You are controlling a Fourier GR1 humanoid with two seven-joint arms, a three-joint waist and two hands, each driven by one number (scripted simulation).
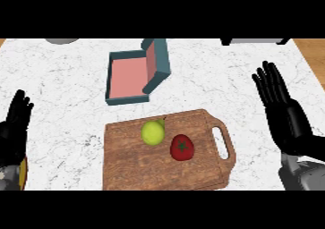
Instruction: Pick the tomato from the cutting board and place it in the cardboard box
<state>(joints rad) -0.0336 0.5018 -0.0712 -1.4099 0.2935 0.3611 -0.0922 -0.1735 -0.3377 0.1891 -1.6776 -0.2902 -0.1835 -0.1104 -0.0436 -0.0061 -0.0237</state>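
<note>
The tomato (182,147) lies on the cutting board (131,163), right of the board's middle. Its long axis runs away from me, toward the far edge of the counter (66,89). A dark green mark sits on its upper face; I think that is the stem end facing up, though it is too small to be sure. A yellow-green fruit (153,133) lies just beside it, to its upper left, and I cannot tell whether they touch.

My right hand (284,114) is off the board's handle side, apart from the tomato, its fingers straight and spread, holding nothing. My left hand (13,129) rests open at the view's left edge, partly cut off.

The box (159,60), teal outside and pink inside, stands beyond the board. A grey object (62,40) and a dark object (257,41) are cut off at the top.
</note>
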